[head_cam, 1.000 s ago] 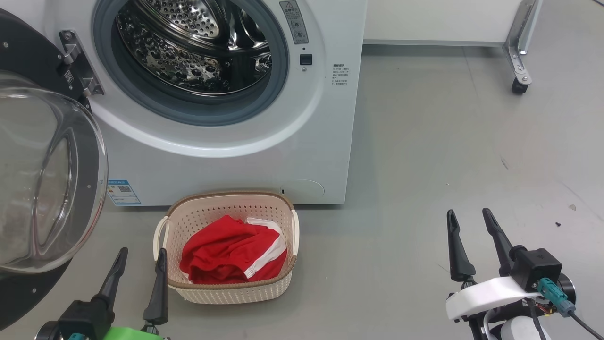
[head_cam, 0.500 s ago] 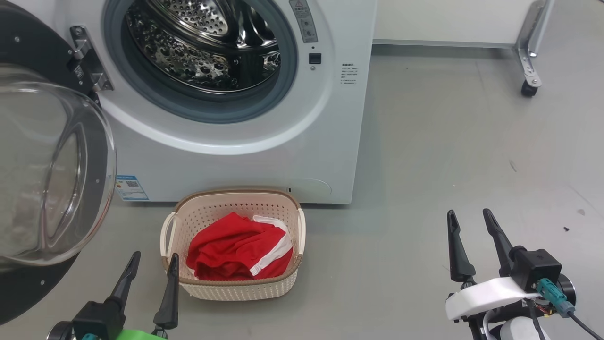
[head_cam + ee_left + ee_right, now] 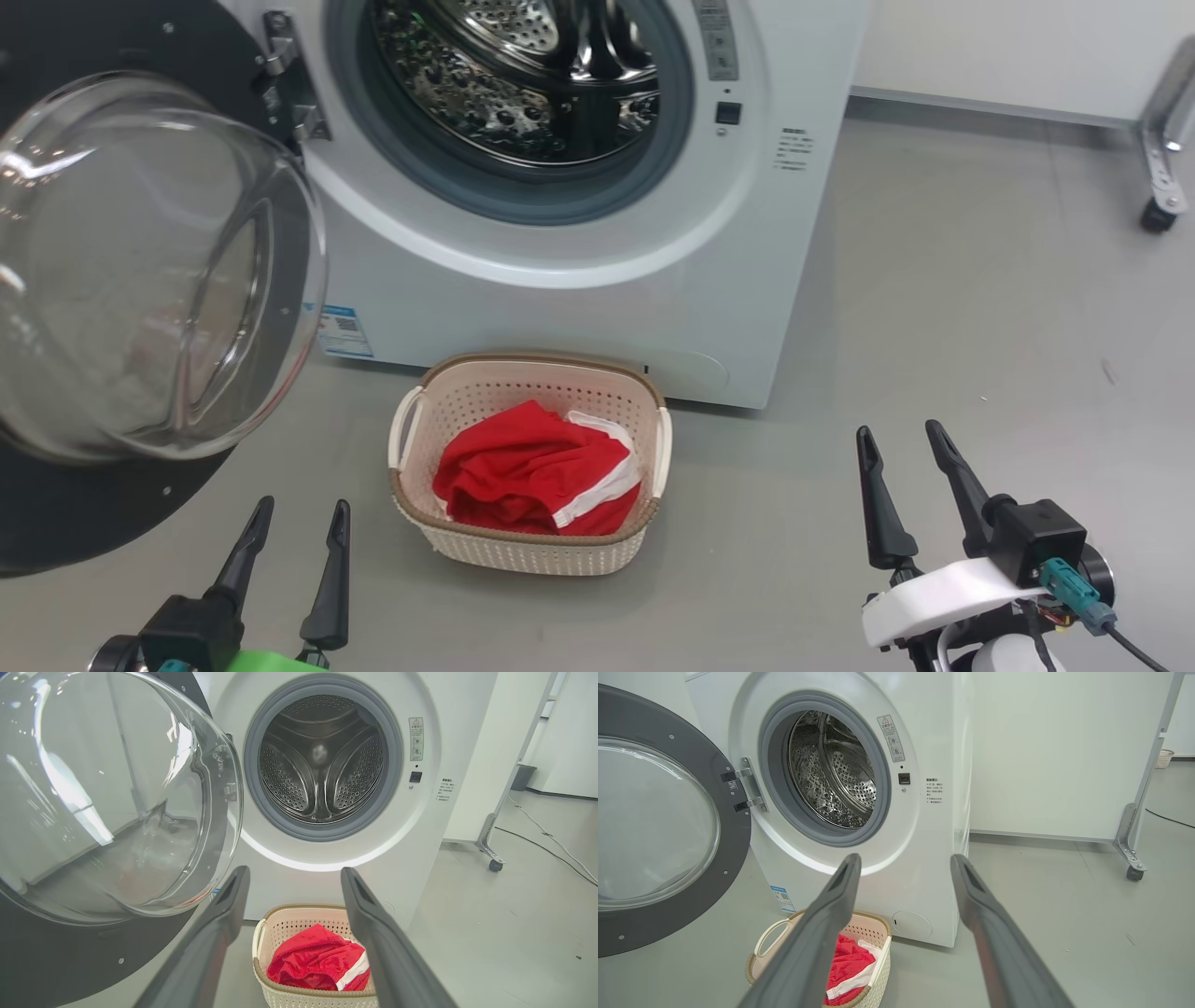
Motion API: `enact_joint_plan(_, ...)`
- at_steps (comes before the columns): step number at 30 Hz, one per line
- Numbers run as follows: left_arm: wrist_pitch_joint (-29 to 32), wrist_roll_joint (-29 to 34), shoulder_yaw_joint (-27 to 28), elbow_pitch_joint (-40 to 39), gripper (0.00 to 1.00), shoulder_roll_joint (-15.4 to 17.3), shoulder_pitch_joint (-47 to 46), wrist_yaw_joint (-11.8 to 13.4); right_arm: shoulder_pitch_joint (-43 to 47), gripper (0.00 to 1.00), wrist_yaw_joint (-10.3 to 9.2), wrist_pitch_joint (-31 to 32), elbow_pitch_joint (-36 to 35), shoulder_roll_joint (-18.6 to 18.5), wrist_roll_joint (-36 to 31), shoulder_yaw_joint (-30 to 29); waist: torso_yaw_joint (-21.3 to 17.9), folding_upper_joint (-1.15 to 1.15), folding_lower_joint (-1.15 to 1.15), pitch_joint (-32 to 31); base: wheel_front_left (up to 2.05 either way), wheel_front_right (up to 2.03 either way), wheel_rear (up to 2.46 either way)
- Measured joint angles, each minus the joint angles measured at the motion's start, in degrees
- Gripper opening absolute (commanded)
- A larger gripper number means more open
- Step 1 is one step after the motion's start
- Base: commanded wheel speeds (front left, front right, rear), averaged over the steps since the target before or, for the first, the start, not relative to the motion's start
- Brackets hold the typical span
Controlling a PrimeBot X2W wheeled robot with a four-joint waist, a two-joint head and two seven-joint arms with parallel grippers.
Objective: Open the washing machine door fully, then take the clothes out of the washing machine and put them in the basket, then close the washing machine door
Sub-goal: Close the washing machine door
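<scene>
The white washing machine [image 3: 597, 308] stands with its black washing machine door [image 3: 140, 271] swung wide open to the left, glass bowl bulging toward me. Its steel drum [image 3: 322, 760] looks bare inside. On the floor in front sits the cream basket [image 3: 523, 551], holding the red clothes [image 3: 532, 467] with white trim. My left gripper [image 3: 303, 506] is open, low and just left of the basket, below the door. My right gripper [image 3: 898, 431] is open over bare floor, well right of the basket. The wrist views show each gripper, left [image 3: 295, 871] and right [image 3: 906, 857], with nothing between its fingers.
A metal frame leg on a caster [image 3: 1158, 215] stands at the far right beside a white panel [image 3: 1045, 756]. Cables [image 3: 542, 835] lie on the grey floor behind it. The open door [image 3: 654, 826] takes up the space left of the machine.
The whole head picture has shifted right, so the camera has turned left. The door, basket and clothes lie as before. Both grippers stay open and low.
</scene>
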Motion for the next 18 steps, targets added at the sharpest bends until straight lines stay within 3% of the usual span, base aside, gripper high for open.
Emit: enact_joint_plan(18, 0.0, 0.65, 2.22, -3.34, 1.0, 0.14, 1.56, 1.26, -0.08, 1.0, 0.51, 0.0, -0.92, 0.0, 2.48, 3.94, 12.37, 0.0, 0.0, -1.12, 0.0, 0.0, 0.0)
